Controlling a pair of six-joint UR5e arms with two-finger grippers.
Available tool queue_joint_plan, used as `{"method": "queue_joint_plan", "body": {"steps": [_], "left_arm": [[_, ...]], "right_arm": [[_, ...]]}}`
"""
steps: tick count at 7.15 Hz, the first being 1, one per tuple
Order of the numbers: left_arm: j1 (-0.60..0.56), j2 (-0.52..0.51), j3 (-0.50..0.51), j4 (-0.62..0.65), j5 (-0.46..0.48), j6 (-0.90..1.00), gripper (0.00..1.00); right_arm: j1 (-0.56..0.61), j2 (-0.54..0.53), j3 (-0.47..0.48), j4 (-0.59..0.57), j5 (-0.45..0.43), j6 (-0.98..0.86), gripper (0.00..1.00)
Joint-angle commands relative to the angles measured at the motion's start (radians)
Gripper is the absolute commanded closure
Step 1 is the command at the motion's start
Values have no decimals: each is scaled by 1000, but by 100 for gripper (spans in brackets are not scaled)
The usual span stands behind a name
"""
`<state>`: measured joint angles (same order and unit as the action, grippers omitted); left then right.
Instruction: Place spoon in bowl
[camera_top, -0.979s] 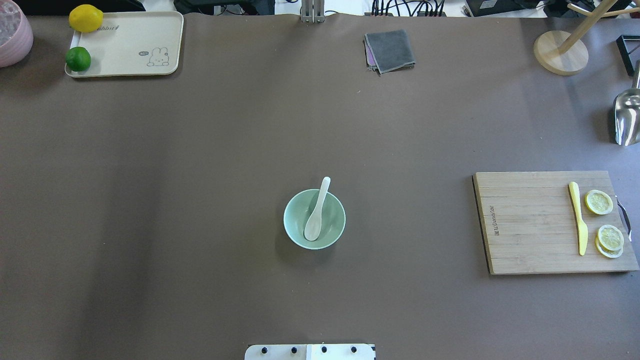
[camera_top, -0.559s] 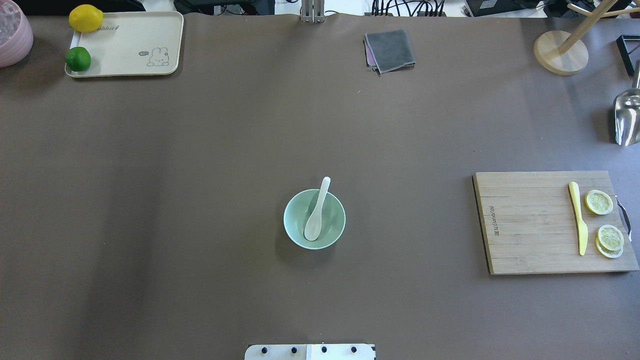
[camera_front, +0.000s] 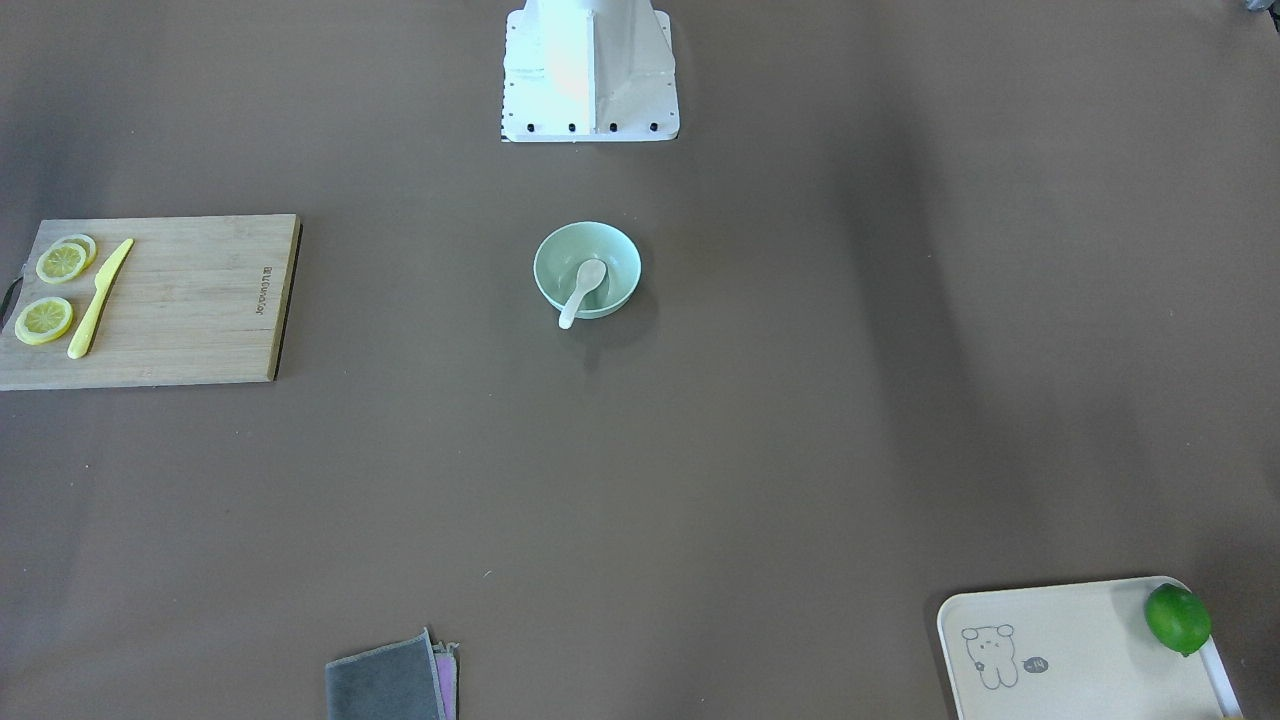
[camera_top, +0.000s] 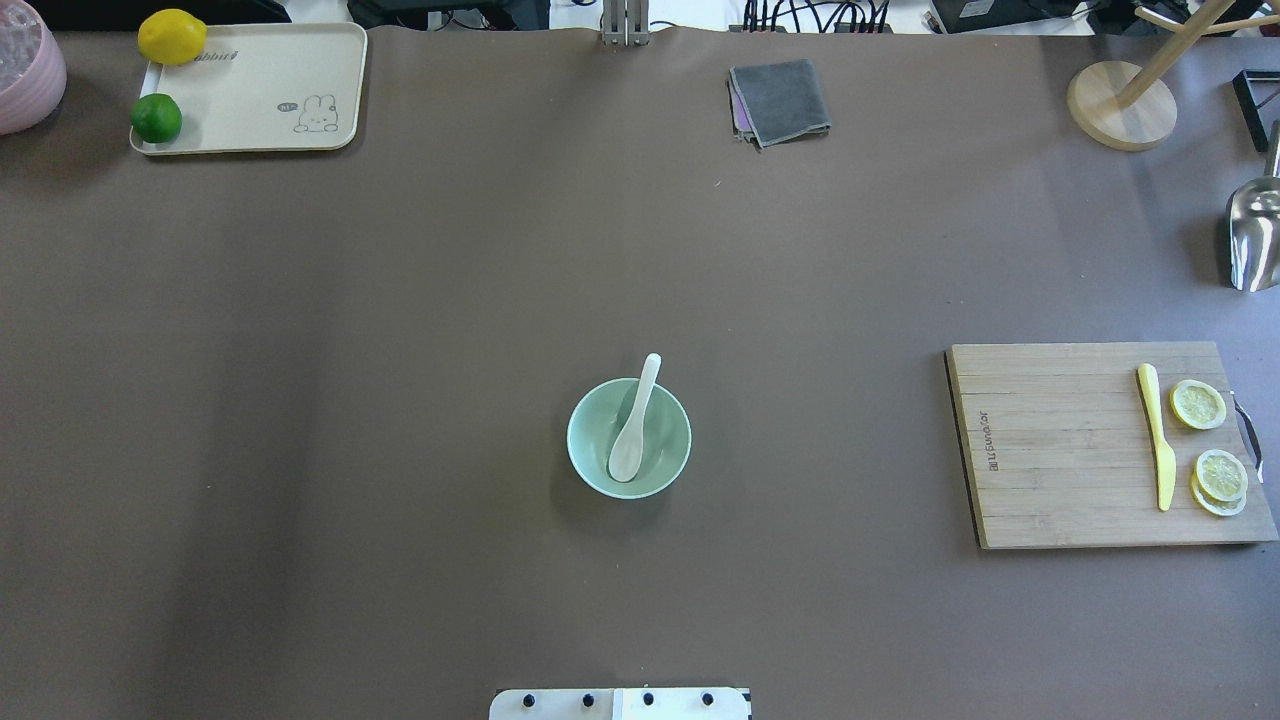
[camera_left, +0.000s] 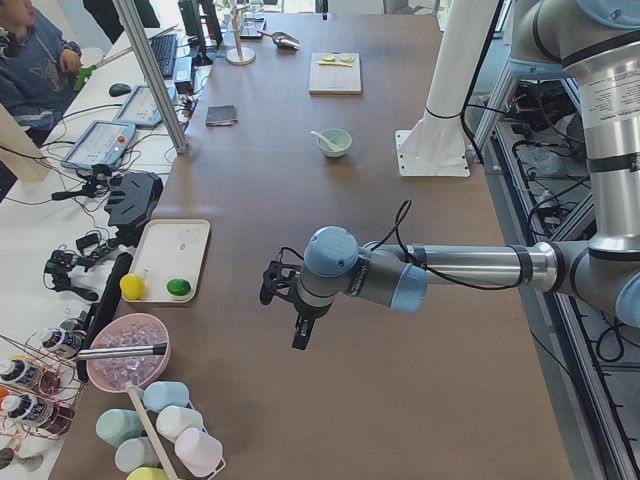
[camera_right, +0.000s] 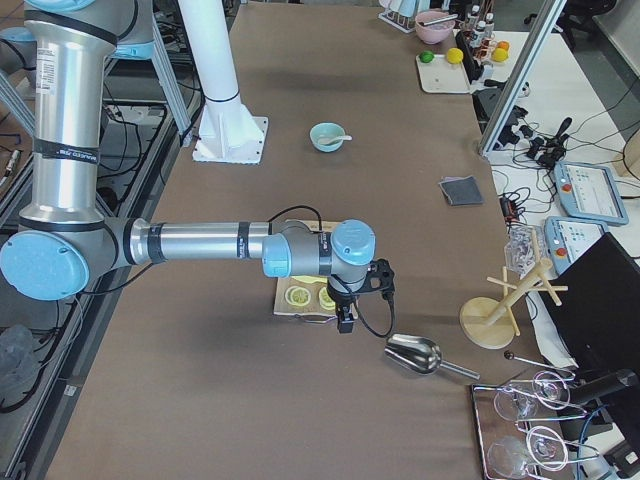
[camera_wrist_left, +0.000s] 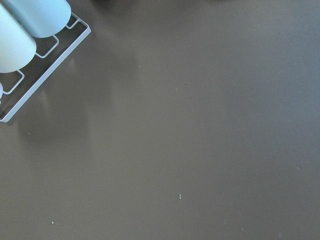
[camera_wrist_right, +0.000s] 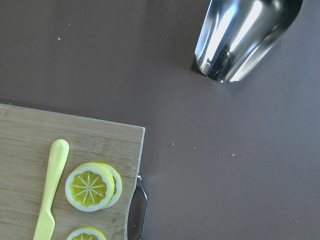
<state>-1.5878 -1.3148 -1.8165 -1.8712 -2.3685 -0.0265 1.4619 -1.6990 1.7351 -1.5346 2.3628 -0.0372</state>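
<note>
The white spoon (camera_top: 634, 420) lies in the mint-green bowl (camera_top: 585, 425) at the table's middle. Its scoop is down inside and its handle rests over the far rim. Both also show in the front view: the spoon (camera_front: 582, 288) and the bowl (camera_front: 612, 250). My left gripper (camera_left: 298, 335) hovers over bare table far to the left of the bowl, near the cup rack. My right gripper (camera_right: 345, 320) hovers far to the right, over the cutting board's outer edge. Each shows in a side view only, so I cannot tell whether it is open or shut.
A wooden cutting board (camera_top: 1060, 450) at the right holds a yellow knife (camera_top: 1155, 435) and lemon slices (camera_top: 1198, 404). A metal scoop (camera_top: 1255, 235), a wooden stand (camera_top: 1120, 105), a grey cloth (camera_top: 780, 100) and a tray (camera_top: 260, 90) with a lemon and a lime lie at the table's edges.
</note>
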Motion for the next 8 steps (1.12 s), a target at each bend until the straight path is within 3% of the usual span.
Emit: {"method": "queue_joint_plan", "body": {"steps": [1,4,8], "left_arm": [[0,-1,0,0,0,0,2],[3,-9,17,26,2,-9,2],[6,-11,-13,179,-32,-12,2]], "right_arm": [[0,-1,3,1,1,-1,0],[0,2,11,2,-2,-1,0],[2,1,7,1,-4,2,0]]}}
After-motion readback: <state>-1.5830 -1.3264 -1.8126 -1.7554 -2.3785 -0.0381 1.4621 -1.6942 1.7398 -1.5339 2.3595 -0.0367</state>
